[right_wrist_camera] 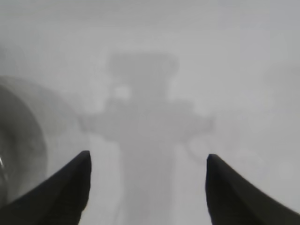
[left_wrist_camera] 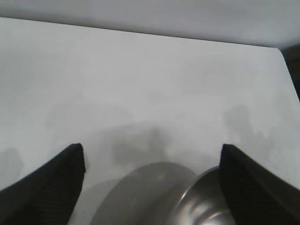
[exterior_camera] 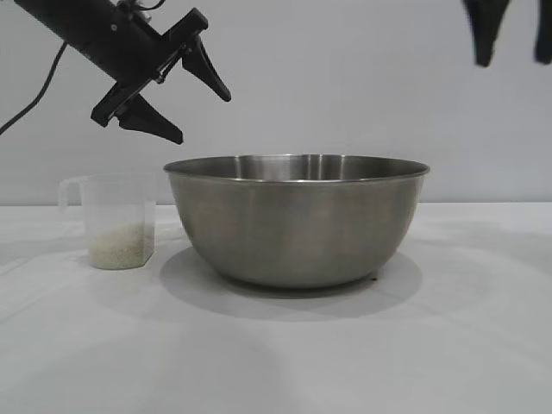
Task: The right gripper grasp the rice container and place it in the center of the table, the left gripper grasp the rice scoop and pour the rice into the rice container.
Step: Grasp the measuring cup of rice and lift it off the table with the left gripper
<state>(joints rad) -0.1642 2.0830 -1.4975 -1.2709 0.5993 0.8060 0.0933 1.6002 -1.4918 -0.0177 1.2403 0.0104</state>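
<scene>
Rice container (exterior_camera: 297, 220) stands upright on the table (exterior_camera: 276, 362), roughly at the middle of the exterior view. Its thin rolled rim forms a level ellipse, and its rounded wall narrows to a small base that sits in a soft shadow. Bare white tabletop extends in front of the bowl and to its right side, out to the frame edges.

Left gripper (exterior_camera: 197, 102) hangs in the air above the table at the upper left of the exterior view, on a black arm slanting down from the corner. Its two pointed fingers are spread apart with nothing between them, tips aimed down and toward the bowl. The lower tip is above the left end of the bowl rim, clear of it. In the left wrist view the bowl rim (left_wrist_camera: 197, 197) shows between the spread fingers (left_wrist_camera: 51, 187), with open table beyond.

Rice scoop (exterior_camera: 119, 220) stands upright on the table just beside the bowl's left wall, apart from it by a narrow gap. Its loop handle points away from the bowl. Rice (exterior_camera: 121, 244) fills the lower part of the cup.

Right gripper (exterior_camera: 513, 30) is raised at the top right edge, well above the table; its fingers (right_wrist_camera: 61, 197) stand apart and hold nothing.
</scene>
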